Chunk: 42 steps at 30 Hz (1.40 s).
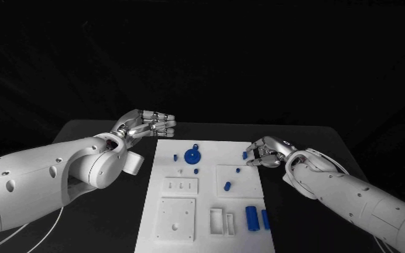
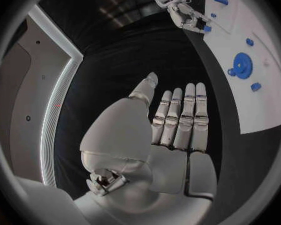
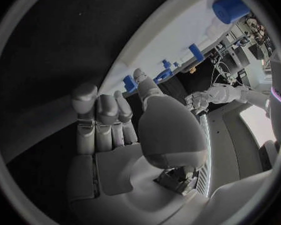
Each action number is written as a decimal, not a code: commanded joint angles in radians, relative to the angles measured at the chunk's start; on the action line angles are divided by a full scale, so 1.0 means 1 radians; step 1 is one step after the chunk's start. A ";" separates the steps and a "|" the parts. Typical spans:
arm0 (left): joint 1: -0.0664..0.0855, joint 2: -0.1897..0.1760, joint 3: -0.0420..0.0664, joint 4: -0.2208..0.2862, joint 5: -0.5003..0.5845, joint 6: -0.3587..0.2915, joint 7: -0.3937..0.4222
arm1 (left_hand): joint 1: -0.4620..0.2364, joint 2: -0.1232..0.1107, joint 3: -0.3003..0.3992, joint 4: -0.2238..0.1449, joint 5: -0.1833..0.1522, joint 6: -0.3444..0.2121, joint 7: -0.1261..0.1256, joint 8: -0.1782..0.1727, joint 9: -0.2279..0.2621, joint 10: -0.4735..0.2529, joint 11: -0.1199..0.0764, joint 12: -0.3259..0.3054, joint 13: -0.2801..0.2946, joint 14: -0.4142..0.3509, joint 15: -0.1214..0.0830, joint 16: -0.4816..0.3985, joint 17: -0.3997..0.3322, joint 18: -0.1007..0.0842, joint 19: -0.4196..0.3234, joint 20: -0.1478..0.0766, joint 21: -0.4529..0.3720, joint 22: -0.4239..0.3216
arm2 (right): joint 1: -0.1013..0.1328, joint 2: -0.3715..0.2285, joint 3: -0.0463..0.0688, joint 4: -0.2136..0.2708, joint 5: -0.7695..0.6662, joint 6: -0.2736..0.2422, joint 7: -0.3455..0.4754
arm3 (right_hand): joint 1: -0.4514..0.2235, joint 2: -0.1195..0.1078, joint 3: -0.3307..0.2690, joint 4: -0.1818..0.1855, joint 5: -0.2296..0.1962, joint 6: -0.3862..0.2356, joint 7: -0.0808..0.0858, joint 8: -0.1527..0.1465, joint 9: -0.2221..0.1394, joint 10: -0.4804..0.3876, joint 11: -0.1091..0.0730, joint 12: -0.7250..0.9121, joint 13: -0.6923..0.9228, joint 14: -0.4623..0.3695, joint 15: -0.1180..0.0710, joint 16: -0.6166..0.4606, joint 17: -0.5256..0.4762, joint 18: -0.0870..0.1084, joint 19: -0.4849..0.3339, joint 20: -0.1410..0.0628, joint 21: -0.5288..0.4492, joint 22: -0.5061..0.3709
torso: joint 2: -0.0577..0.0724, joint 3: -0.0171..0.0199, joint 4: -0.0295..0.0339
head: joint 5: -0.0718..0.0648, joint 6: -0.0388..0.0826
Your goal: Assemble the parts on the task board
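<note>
The right hand (image 1: 268,152) seemed mid-pickup, fingers (image 1: 255,147) curled at a small blue part (image 1: 246,155) on the task board's (image 1: 202,218) far right edge, though whether they pinched it I cannot tell, while the left hand (image 1: 150,124) hovered with fingers straight and together, so the next move likely called for confirming the grip.

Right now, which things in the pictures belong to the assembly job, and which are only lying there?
Belong to the job:
- task board
- blue gear
- blue cylinder
- small blue part at the right hand

Only there:
- black table
- left hand, holding nothing

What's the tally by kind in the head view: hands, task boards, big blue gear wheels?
Hands: 2 (left hand, right hand)
Task board: 1
Big blue gear wheel: 1
Total: 4
</note>
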 commanded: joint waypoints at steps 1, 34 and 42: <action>0.000 0.002 0.001 0.001 -0.002 0.011 0.012 | 0.002 0.001 0.002 -0.005 0.002 0.003 -0.002 0.003 0.001 -0.002 0.000 0.003 0.001 0.000 0.000 -0.001 0.001 0.001 0.005 -0.002 0.006 -0.001 | -0.001 0.006 0.001 -0.005 0.006 0.020 0.013 | -0.005 0.008 0.009 0.000 -0.007 0.003 -0.002 -0.002 0.000 -0.001 -0.002 0.003 0.001 0.001 -0.001 0.001 0.002 -0.002 0.052 -0.001 0.002 0.022 | 0.000 0.0003 0.0010 | 0.002 -0.002; 0.000 0.000 0.001 0.006 -0.004 0.016 0.003 | 0.002 0.001 0.000 -0.003 0.001 0.000 -0.001 0.003 0.001 -0.003 0.001 0.004 0.001 -0.001 0.001 -0.001 0.001 0.001 0.004 -0.001 0.006 -0.001 | -0.002 0.040 0.001 -0.029 -0.005 -0.008 -0.012 | -0.047 0.050 0.155 -0.037 -0.097 0.032 0.001 -0.002 0.000 0.008 0.002 0.014 0.008 0.004 0.001 0.008 0.018 0.000 0.054 0.001 0.008 0.039 | -0.002 0.0015 -0.0017 | 0.004 0.000; 0.000 -0.001 0.001 0.007 -0.005 0.017 0.002 | 0.002 0.001 0.000 -0.003 0.001 0.000 -0.001 0.003 0.001 -0.003 0.001 0.004 0.001 -0.001 0.001 -0.001 0.001 0.001 0.004 -0.001 0.006 -0.001 | -0.002 0.041 0.001 -0.030 -0.005 -0.006 -0.013 | -0.050 0.058 0.164 -0.043 -0.104 0.049 -0.002 -0.002 0.000 0.009 0.001 0.016 0.009 0.004 0.000 0.008 0.019 -0.001 0.054 0.001 0.008 0.040 | -0.002 0.0018 -0.0009 | 0.003 0.001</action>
